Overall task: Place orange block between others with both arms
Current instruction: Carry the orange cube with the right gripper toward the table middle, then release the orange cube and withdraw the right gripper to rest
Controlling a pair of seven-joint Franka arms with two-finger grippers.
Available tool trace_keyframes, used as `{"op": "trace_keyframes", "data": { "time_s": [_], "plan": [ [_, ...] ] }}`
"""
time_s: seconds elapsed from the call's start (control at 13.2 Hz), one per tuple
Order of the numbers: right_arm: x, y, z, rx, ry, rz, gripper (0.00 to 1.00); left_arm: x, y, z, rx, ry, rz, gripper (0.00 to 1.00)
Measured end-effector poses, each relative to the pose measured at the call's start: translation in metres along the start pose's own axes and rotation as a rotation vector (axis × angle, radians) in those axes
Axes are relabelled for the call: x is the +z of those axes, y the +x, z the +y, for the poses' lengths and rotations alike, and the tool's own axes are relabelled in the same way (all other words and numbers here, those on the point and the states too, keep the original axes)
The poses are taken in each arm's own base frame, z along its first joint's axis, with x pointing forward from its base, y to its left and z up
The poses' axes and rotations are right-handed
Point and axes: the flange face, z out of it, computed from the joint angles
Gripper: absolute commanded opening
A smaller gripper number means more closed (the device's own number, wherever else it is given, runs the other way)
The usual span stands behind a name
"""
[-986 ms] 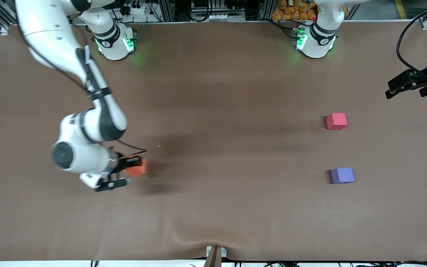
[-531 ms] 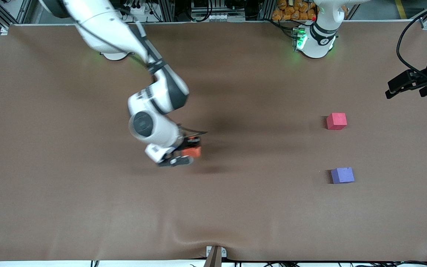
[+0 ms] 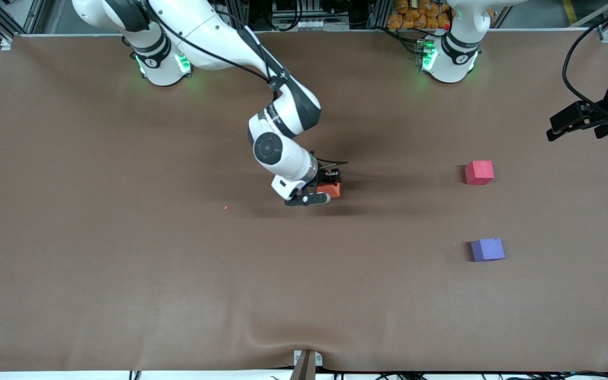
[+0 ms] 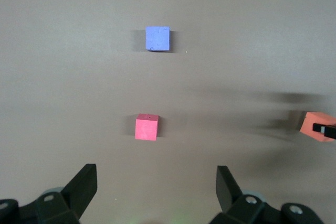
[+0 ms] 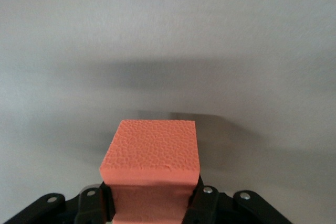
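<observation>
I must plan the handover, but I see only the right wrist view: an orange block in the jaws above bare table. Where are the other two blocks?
Observer: The red-pink cube and the purple-blue cube sit apart toward the left arm's end, the purple-blue one nearer the front camera.
Operator: What is my gripper over?
Observer: The right gripper, shut on the orange block, is over the table's middle.
Operator: And the left gripper?
Observer: The left gripper waits open, above the red-pink cube's end.
</observation>
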Motion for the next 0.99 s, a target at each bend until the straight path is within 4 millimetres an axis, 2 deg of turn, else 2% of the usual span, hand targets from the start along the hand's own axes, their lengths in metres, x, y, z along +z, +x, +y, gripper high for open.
{"op": "trace_keyframes", "data": {
  "time_s": [0.08,0.15,0.23,0.76,0.91,0.99],
  "plan": [
    [0.004,-0.004,-0.002,-0.005,-0.003,-0.005,0.65,0.0,0.0,0.0,0.0,0.0,0.0,1.0],
    [0.006,-0.006,-0.004,-0.009,-0.005,-0.008,0.86,0.0,0.0,0.0,0.0,0.0,0.0,1.0],
    [0.007,-0.007,-0.004,-0.01,-0.006,-0.009,1.0,0.0,0.0,0.0,0.0,0.0,0.0,1.0],
    [-0.003,0.007,0.002,0.001,-0.005,0.019,1.0,0.001,0.0,0.0,0.0,0.0,-0.001,1.0],
    [-0.019,0.02,0.004,0.011,0.011,0.044,1.0,0.002,0.001,0.0,0.0,0.0,-0.003,1.0],
    [-0.034,0.031,0.007,0.022,0.019,0.052,1.0,0.002,0.001,0.0,0.0,0.0,-0.004,1.0]
  ]
}}
